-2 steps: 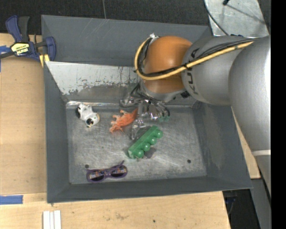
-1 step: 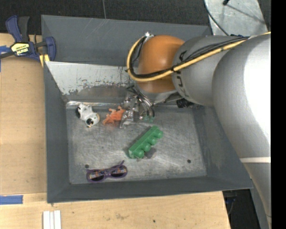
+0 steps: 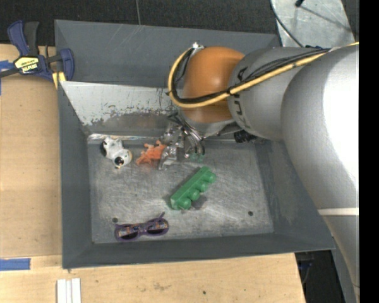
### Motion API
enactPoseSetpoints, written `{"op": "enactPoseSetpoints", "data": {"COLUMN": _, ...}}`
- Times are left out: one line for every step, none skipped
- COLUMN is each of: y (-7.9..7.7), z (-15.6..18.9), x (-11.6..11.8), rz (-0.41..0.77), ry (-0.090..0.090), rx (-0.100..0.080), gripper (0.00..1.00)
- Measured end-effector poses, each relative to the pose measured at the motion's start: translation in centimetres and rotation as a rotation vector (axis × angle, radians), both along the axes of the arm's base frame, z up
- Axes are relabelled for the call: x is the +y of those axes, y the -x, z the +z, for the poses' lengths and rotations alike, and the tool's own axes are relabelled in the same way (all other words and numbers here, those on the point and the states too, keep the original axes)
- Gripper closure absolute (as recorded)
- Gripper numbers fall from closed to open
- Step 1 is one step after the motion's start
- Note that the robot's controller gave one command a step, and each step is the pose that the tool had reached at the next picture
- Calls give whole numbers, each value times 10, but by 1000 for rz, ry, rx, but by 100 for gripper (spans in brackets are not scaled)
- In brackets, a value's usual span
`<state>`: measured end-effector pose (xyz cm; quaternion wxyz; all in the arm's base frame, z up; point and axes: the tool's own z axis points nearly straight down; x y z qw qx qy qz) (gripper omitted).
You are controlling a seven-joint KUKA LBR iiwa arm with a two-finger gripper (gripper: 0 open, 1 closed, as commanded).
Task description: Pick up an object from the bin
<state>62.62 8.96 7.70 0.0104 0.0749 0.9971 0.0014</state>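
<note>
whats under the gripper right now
An orange toy pokes out from under the gripper at the back of the bin; its right end is covered. Whether anything else lies beneath cannot be seen.

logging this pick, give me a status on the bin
End effector down near the back wall, close beside small orange toy. Green studded block nearby, not in the way. White toy and purple sunglasses apart.
</note>
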Motion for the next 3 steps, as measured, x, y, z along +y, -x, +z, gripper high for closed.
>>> {"op": "enactPoseSetpoints", "data": {"y": 2, "z": 4, "x": 0, "rz": 0, "ry": 1, "rx": 8, "gripper": 100}}
{"op": "enactPoseSetpoints", "data": {"y": 5, "z": 19, "x": 0, "rz": 0, "ry": 2, "rx": 21, "gripper": 100}}
{"op": "enactPoseSetpoints", "data": {"y": 4, "z": 36, "x": 0, "rz": 0, "ry": 1, "rx": 20, "gripper": 100}}
